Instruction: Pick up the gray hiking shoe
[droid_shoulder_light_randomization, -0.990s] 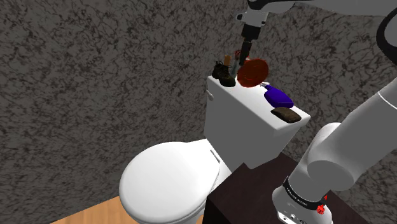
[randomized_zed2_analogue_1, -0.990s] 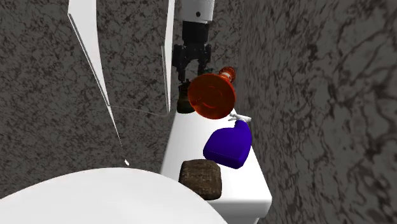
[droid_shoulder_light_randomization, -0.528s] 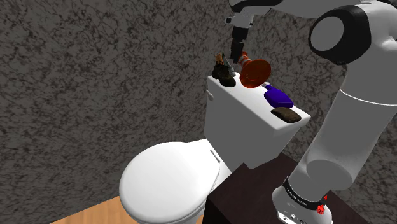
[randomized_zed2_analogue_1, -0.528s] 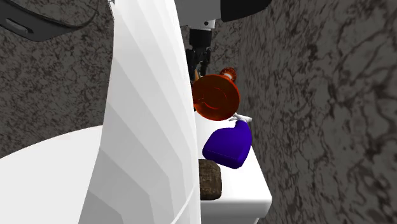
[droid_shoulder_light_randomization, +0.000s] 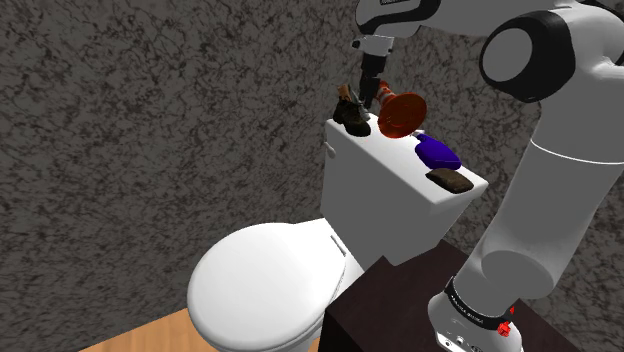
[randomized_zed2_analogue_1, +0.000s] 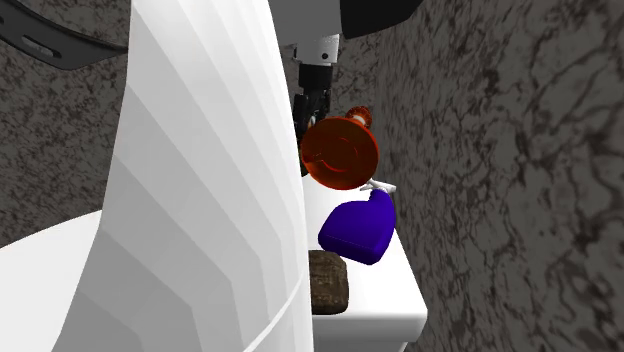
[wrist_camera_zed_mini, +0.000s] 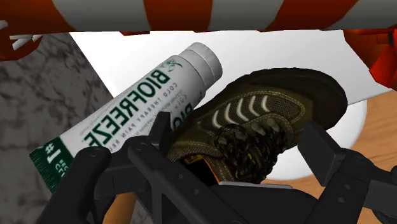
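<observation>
Atop the white toilet tank (droid_shoulder_light_randomization: 392, 195), the black hand (wrist_camera_zed_mini: 245, 143) has shifted astride the olive-brown laced shoe (wrist_camera_zed_mini: 270, 105); fingers (wrist_camera_zed_mini: 160, 130) apart, nothing gripped; closing seems next.

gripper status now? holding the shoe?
Gripper: open, its fingers either side of the dark hiking shoe, not clasping it.
</observation>
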